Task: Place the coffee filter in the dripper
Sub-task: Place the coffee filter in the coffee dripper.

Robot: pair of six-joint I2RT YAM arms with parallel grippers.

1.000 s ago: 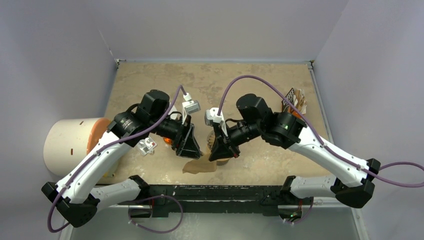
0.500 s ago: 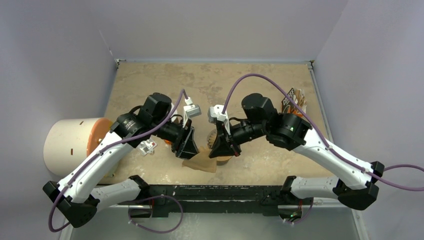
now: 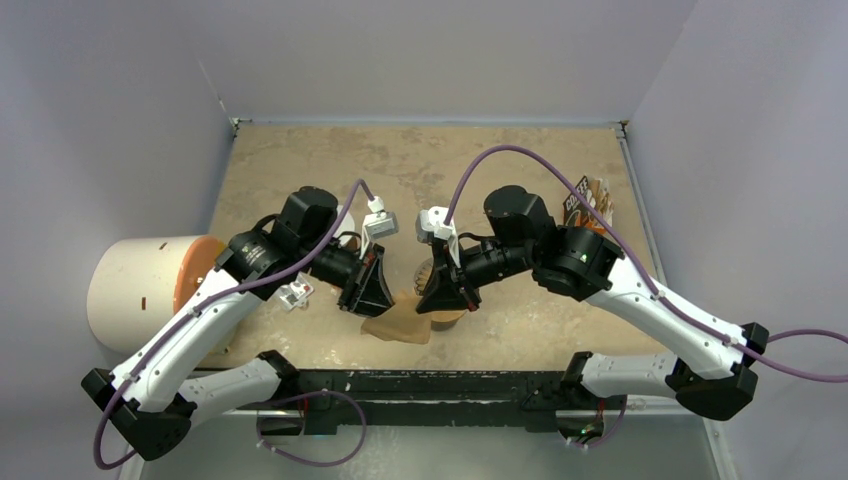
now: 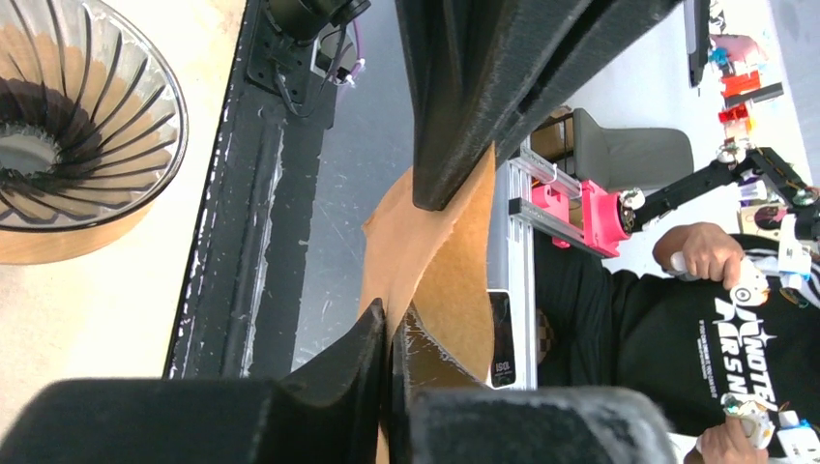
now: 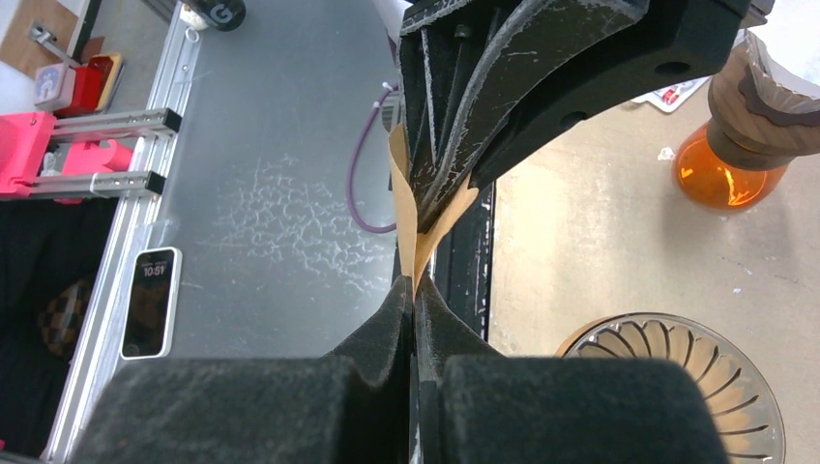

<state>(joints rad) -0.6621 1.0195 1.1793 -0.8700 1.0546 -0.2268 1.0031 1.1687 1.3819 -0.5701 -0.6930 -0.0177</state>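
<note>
We see the coffee filter (image 3: 402, 324) pinched from both sides and held up between the two arms, by the near edge of the surface (image 3: 400, 165). The left gripper (image 4: 389, 333) has its fingers closed on one edge of the tan paper. The right gripper (image 5: 414, 295) has its fingers pressed together on the opposite edge, so the paper hangs between them as a folded sheet with its sides close together. In the overhead view the filter lies just to the near left of the dripper (image 4: 121, 101), not yet in it.

We can look into the dripper from both wrist cameras. Its clear glass bowl shows only its own spiral ribs and the small hole at the bottom, with the brown collar around the outside. It stands upright on the surface, partly hidden under the right gripper from above.

An orange glass vessel (image 5: 720, 174) stands farther back, a brown collar at its neck. We cannot tell what it holds.
</note>
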